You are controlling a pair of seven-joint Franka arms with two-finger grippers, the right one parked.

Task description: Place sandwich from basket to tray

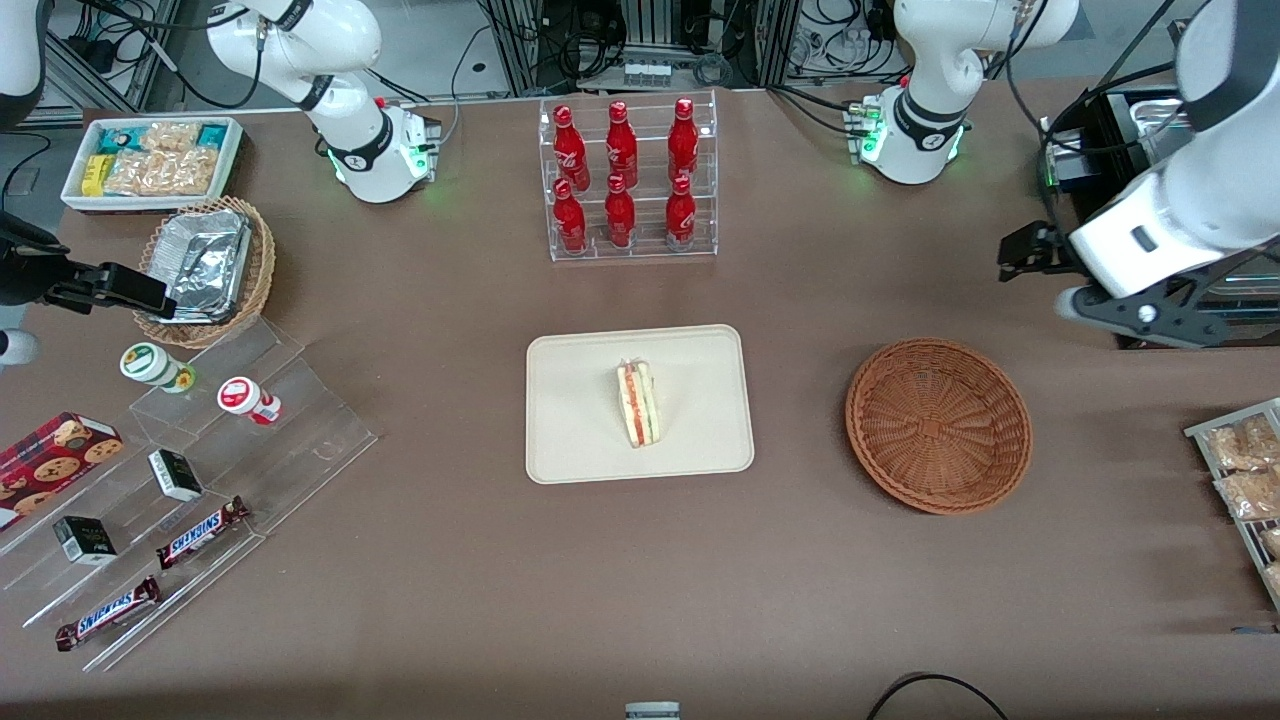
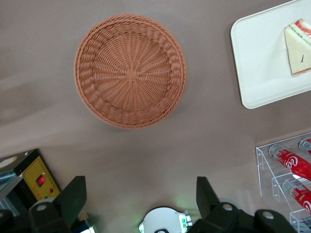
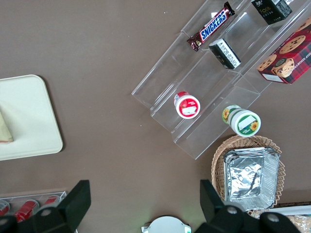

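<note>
The sandwich [image 1: 638,403] is a pale bread wedge with red, orange and green layers, lying on the cream-beige tray [image 1: 580,440] at the table's middle. It also shows in the left wrist view [image 2: 299,46] on the tray [image 2: 257,63]. The reddish-brown wicker basket [image 1: 938,425] sits beside the tray toward the working arm's end, with nothing in it [image 2: 130,70]. My left gripper [image 1: 1022,252] hangs above the table, farther from the front camera than the basket and apart from it. Its fingers [image 2: 73,196] are spread wide open with nothing between them.
A clear rack of red bottles [image 1: 625,180] stands farther from the front camera than the tray. Toward the parked arm's end are a clear stepped shelf with snacks [image 1: 200,450], a tan basket of foil trays [image 1: 205,265] and a white snack bin [image 1: 150,160]. Bagged snacks [image 1: 1245,470] lie at the working arm's end.
</note>
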